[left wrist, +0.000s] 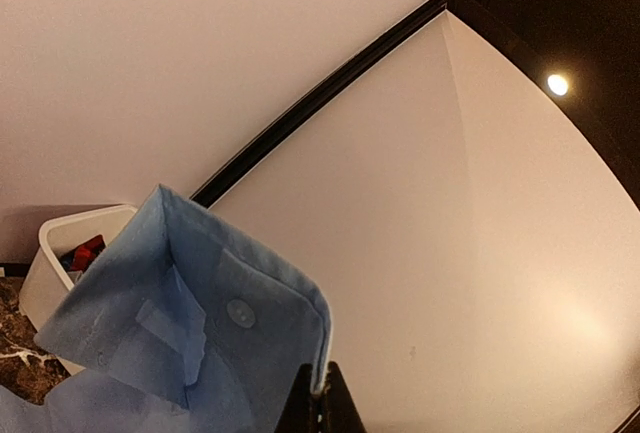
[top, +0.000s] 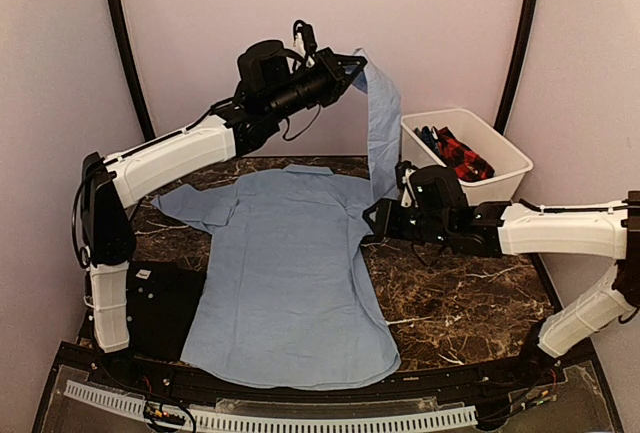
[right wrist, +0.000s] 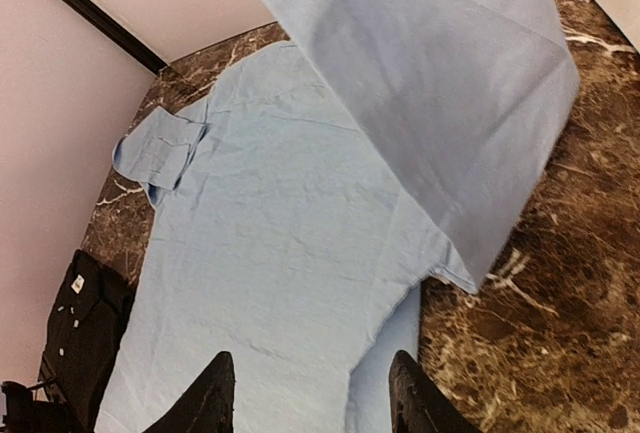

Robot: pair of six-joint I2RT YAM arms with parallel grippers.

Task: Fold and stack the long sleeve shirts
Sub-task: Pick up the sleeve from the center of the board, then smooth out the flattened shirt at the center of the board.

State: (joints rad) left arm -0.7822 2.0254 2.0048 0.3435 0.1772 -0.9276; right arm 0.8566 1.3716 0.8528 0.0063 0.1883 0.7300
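The blue shirt (top: 290,273) lies flat on the table (top: 470,293), left of the white bin (top: 505,185). The left claw (top: 352,65) pinches its sleeve (top: 383,123) high up. The right claw (top: 378,221) hangs half open beside the bin, holding nothing.

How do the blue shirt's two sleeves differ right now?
The bin-side sleeve hangs raised, its cuff pinched by the left gripper; the other sleeve lies on the table. The raised one is stretched long; the other is folded short. Both are plain light blue.
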